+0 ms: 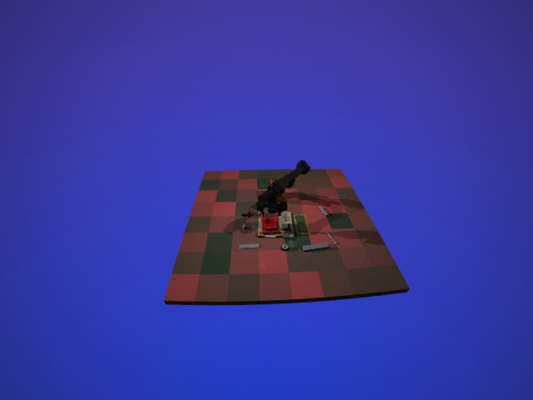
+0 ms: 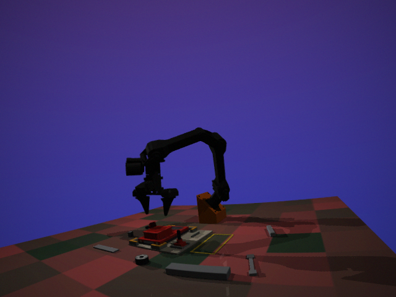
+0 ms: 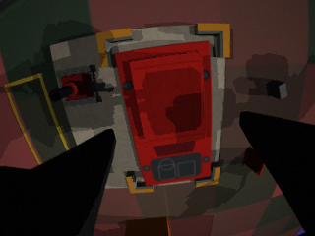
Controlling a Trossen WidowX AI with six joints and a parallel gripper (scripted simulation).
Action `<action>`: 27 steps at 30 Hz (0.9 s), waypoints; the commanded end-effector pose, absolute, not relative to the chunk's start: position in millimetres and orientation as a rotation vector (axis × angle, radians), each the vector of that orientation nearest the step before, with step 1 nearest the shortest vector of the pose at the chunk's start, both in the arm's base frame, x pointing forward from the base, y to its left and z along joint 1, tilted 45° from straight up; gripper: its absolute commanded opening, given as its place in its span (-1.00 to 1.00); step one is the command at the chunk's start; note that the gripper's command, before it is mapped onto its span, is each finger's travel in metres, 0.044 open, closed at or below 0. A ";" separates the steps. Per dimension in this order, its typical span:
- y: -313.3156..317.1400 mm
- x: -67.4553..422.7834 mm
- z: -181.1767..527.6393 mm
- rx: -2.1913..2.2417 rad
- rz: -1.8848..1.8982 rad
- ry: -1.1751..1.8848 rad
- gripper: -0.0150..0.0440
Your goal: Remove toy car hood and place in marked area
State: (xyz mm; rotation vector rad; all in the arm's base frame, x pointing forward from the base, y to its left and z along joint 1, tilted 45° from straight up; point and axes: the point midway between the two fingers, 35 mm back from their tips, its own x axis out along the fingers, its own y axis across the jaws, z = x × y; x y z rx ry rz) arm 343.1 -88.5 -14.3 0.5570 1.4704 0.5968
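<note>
The red toy car [image 1: 270, 223] [image 2: 158, 233] [image 3: 171, 112] sits on a grey baseplate [image 1: 285, 220] [image 2: 200, 234] [image 3: 66, 49] with yellow corner marks. Its hood is still on the body; I cannot tell it apart from the other red parts. My gripper [image 1: 271, 211] [image 2: 156, 213] [image 3: 177, 126] is open and empty. It hangs straight above the car, fingers pointing down, one on each long side of the car, well clear of it. The marked area is a yellow outlined rectangle [image 1: 294, 223] [image 2: 223, 234] [image 3: 53, 114] on the table, right beside the baseplate.
A small red lever piece [image 2: 179, 242] [image 3: 78, 87] stands on the baseplate between car and marked area. Loose parts lie around: a long grey bar [image 1: 315, 247] [image 2: 197, 271], a black ring [image 1: 284, 247] [image 2: 142, 258], a flat grey plate [image 1: 248, 246] [image 2: 106, 247], a grey strut [image 2: 251, 264]. The orange arm base [image 2: 209, 209] stands behind.
</note>
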 end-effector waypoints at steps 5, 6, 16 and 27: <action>-89.8 342.1 -20.0 0.576 0.630 1.478 1.00; -89.4 342.1 -20.4 0.576 0.630 1.478 1.00; -83.8 342.6 -26.4 0.576 0.630 1.478 1.00; -77.4 342.9 -33.2 0.576 0.630 1.478 1.00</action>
